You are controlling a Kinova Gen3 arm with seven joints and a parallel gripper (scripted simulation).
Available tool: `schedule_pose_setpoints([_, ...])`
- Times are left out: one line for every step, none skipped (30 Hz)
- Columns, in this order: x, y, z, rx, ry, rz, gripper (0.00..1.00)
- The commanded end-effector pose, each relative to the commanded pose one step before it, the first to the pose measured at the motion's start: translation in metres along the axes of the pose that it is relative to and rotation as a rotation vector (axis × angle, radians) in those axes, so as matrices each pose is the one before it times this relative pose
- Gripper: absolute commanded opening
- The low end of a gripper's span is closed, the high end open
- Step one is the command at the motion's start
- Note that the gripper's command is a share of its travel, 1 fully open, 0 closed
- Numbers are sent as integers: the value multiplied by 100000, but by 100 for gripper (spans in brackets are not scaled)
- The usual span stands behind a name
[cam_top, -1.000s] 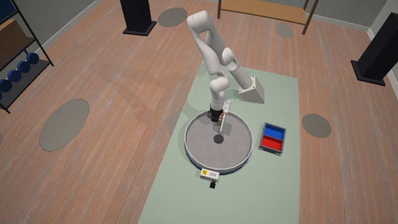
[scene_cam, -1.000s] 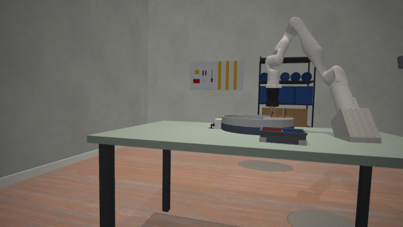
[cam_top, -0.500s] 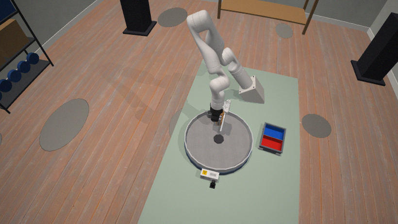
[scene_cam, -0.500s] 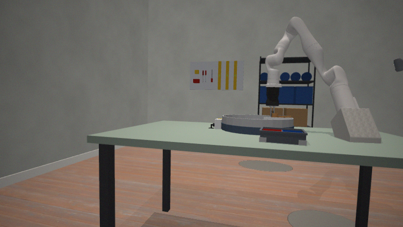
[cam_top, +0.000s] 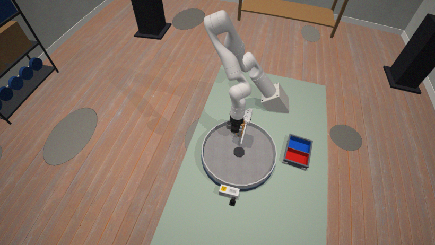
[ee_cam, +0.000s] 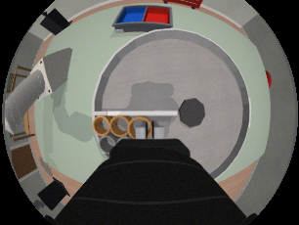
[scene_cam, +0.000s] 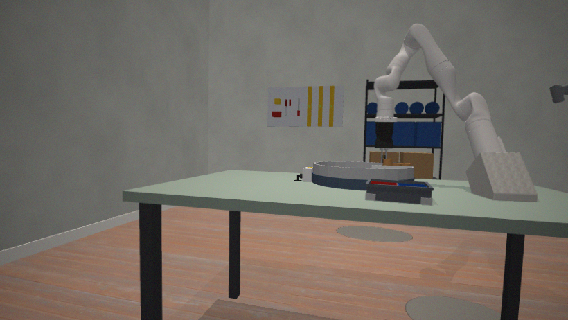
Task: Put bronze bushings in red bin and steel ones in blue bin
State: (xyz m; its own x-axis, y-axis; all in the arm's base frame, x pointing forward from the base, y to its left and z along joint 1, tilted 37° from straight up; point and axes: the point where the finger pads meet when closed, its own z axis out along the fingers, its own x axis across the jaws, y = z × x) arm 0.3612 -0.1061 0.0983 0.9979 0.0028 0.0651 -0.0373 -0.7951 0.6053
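well, going from near to far:

- the gripper (cam_top: 240, 130) (scene_cam: 384, 162) (ee_cam: 149, 126) points down over the near-base part of the dish, its fingers pinched to a narrow gap with the wall of a bronze bushing (cam_top: 239, 134) (scene_cam: 387, 161) (ee_cam: 130, 123) between them, one finger inside the ring.
- in the wrist view two more bronze rings (ee_cam: 120, 116) line up beside that one, towards the rim.
- greyish bushings (ee_cam: 101, 142) sit behind that row, partly hidden by the gripper's body; their count i can't tell.
- a pale straight bar (cam_top: 243, 135) (ee_cam: 142, 112) runs alongside the bronze row, from the rim towards the dark hub (cam_top: 238, 151) (ee_cam: 192, 112).
- the turntable (cam_top: 225, 167) (scene_cam: 341, 171) (ee_cam: 205, 68) spreads round that hub inside a raised pale wall.
- just beside it, apart from the gripper, the red bin (cam_top: 296, 156) (scene_cam: 382, 183) (ee_cam: 157, 15) and blue bin (cam_top: 299, 145) (scene_cam: 412, 184) (ee_cam: 132, 15) share one dark tray.
- a white labelled box (cam_top: 228, 191) (scene_cam: 307, 174) stands by the dish, across from the arm.
- farther off, a black-framed rack (scene_cam: 442, 158) stands by the wall.

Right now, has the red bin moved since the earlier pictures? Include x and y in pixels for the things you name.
No, the red bin (cam_top: 297, 156) (scene_cam: 383, 183) (ee_cam: 157, 15) hasn't moved either way: it sits in the same place beside the turntable (cam_top: 238, 170) (scene_cam: 341, 172) (ee_cam: 195, 64).
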Motion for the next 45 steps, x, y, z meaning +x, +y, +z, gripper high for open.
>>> schedule_pose_setpoints([44,-39,-178,134,234,-7,0])
schedule_pose_setpoints([0,0,0,0,0,0,0])
schedule_pose_setpoints([0,0,0,0,0,0,0])
schedule_pose_setpoints([0,0,0,0,0,0,0])
schedule_pose_setpoints([0,0,0,0,0,0,0])
schedule_pose_setpoints([0,0,-62,3,4,1,0])
schedule_pose_setpoints([0,0,-62,3,4,1,0])
schedule_pose_setpoints([0,0,-62,3,4,1,0])
schedule_pose_setpoints([0,0,-62,3,4,1,0])
schedule_pose_setpoints([0,0,-62,3,4,1,0])
schedule_pose_setpoints([0,0,0,0,0,0,0])
schedule_pose_setpoints([0,0,0,0,0,0,0])
schedule_pose_setpoints([0,0,0,0,0,0,0])
schedule_pose_setpoints([0,0,0,0,0,0,0])
schedule_pose_setpoints([0,0,0,0,0,0,0])
schedule_pose_setpoints([-2,2,-39,-31,-39,-8,0])
schedule_pose_setpoints([0,0,-62,3,4,1,0])
schedule_pose_setpoints([0,0,-62,3,4,1,0])
schedule_pose_setpoints([0,0,-62,3,4,1,0])
schedule_pose_setpoints([0,0,0,0,0,0,0])
schedule_pose_setpoints([0,0,0,0,0,0,0])
schedule_pose_setpoints([0,0,-62,3,4,1,0])
schedule_pose_setpoints([0,0,0,0,0,0,0])
schedule_pose_setpoints([0,0,0,0,0,0,0])
schedule_pose_setpoints([0,0,0,0,0,0,0])
schedule_pose_setpoints([0,0,-62,3,4,1,0])
schedule_pose_setpoints([0,0,-62,3,4,1,0])
schedule_pose_setpoints([0,0,-62,3,4,1,0])
schedule_pose_setpoints([0,0,-62,3,4,1,0])
schedule_pose_setpoints([0,0,-62,3,4,1,0])
schedule_pose_setpoints([0,0,0,0,0,0,0])
schedule_pose_setpoints([0,0,0,0,0,0,0])
schedule_pose_setpoints([0,0,0,0,0,0,0])
schedule_pose_setpoints([0,0,0,0,0,0,0])
schedule_pose_setpoints([0,0,0,0,0,0,0])
schedule_pose_setpoints([-2,2,-39,-32,-40,-8,0])
schedule_pose_setpoints([0,0,0,0,0,0,0])
schedule_pose_setpoints([0,0,0,0,0,0,0])
schedule_pose_setpoints([0,0,-62,4,4,1,0])
schedule_pose_setpoints([0,0,-62,4,4,1,0])
schedule_pose_setpoints([0,0,-62,4,4,1,0])
schedule_pose_setpoints([0,0,-62,4,4,1,0])
schedule_pose_setpoints([0,0,0,0,0,0,0])
schedule_pose_setpoints([0,0,0,0,0,0,0])
schedule_pose_setpoints([0,0,0,0,0,0,0])
